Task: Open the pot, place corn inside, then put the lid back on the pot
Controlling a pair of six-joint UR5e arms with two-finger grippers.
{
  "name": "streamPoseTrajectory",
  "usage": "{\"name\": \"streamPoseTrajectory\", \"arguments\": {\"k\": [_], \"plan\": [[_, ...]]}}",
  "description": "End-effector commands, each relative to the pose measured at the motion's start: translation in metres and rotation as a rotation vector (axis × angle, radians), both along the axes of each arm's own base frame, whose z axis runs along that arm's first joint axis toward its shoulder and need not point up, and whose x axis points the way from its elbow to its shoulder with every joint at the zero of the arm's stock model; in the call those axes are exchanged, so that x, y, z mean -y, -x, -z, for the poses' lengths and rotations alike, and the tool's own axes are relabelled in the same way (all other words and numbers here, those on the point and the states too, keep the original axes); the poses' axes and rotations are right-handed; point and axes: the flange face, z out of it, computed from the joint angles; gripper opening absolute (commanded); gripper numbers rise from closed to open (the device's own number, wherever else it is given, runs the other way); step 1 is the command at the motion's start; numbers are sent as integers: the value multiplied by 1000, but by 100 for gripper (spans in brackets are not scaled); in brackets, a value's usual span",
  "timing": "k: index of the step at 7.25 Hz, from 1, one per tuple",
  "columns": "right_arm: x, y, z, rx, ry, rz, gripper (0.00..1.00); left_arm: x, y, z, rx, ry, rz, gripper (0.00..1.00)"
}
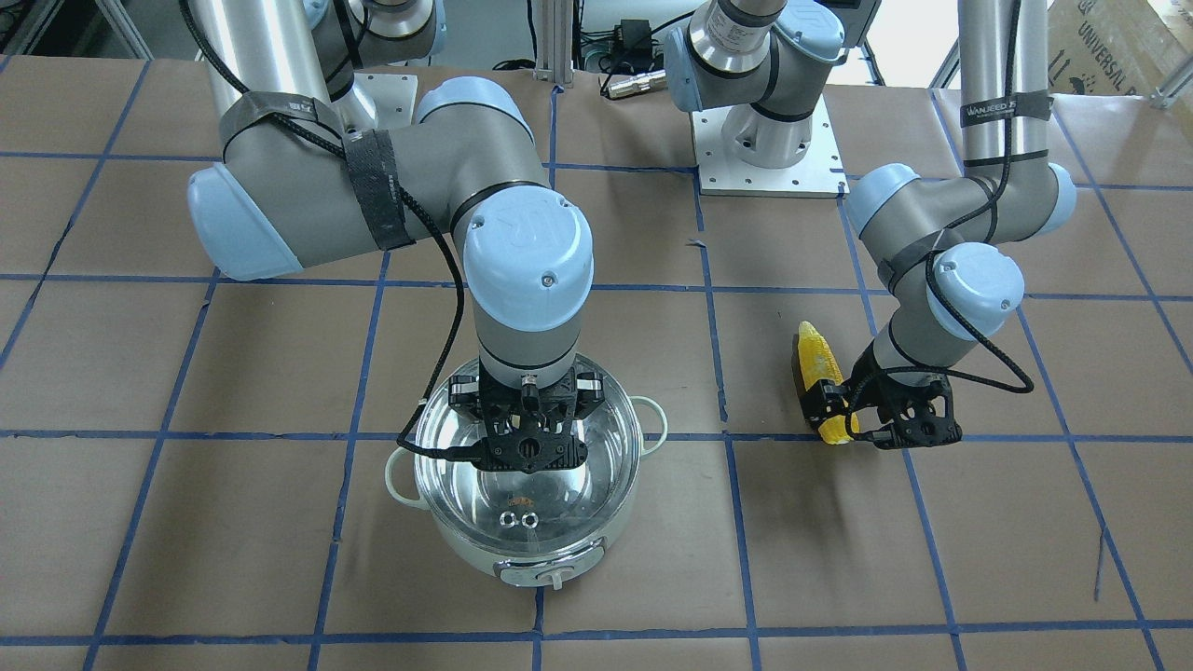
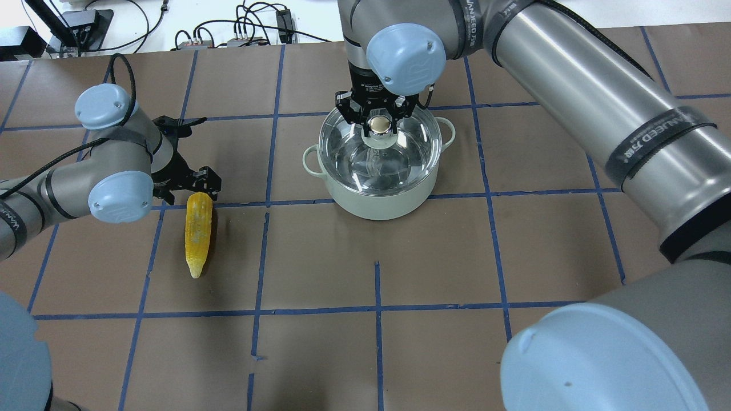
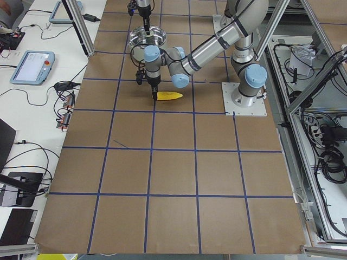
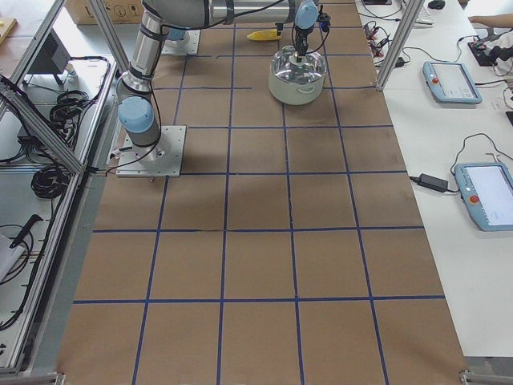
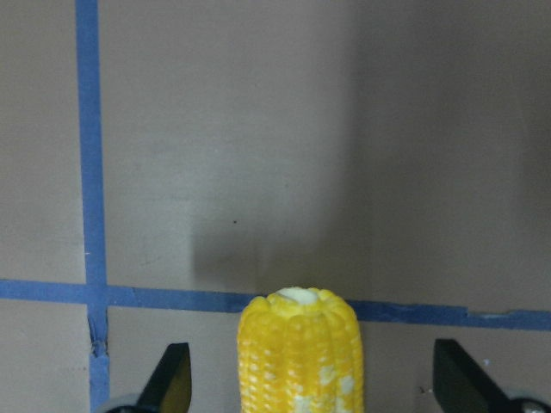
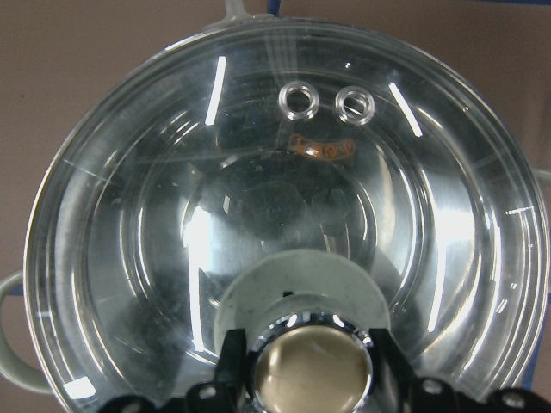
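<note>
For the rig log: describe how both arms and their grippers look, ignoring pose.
The left arm and right arm are silver-grey tubes with pale blue round joint caps and black cables held by black straps with white lettering. The left gripper and right gripper are black, two-fingered linkage frames.

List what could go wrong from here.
1. The right gripper flanks only the small round knob. If the grip is shallow, the glass lid may tilt or slip on lifting and strike the pot.
2. The left gripper stands open around the corn at its blunt end. Gripped so far from the middle, the cob might swing down or drop on the way.
</note>
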Motion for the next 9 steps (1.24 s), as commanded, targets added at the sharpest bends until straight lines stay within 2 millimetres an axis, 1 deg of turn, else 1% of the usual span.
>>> {"name": "streamPoseTrajectory", "arguments": {"k": [1, 2, 3, 4, 5, 6, 7, 8, 9], "plan": [[2, 1, -4, 4, 8, 4, 32, -5, -2, 3, 0, -6, -19, 100], [2, 1, -11, 6, 19, 7, 23, -9, 0, 7, -4, -15, -32, 100], [-2, 1, -26, 27, 24, 10, 20, -12, 1, 8, -1, -18, -45, 100], [-7, 7, -51, 30, 34, 11, 20, -17, 2, 12, -3, -30, -47, 100], [-4, 28, -72, 22, 34, 20, 19, -20, 3, 16, -5, -39, -48, 100], [7, 71, -87, 17, 10, 8, 17, -19, 2, 15, 0, -20, -50, 92], [19, 119, -100, 21, 15, 22, 17, -18, 2, 15, 1, -14, -50, 72], [26, 159, -106, 17, 5, 7, 16, -19, 4, 15, 0, -13, -65, 47], [30, 201, -122, 20, 25, 12, 16, -19, 10, 15, -3, -13, -108, 32]]}}
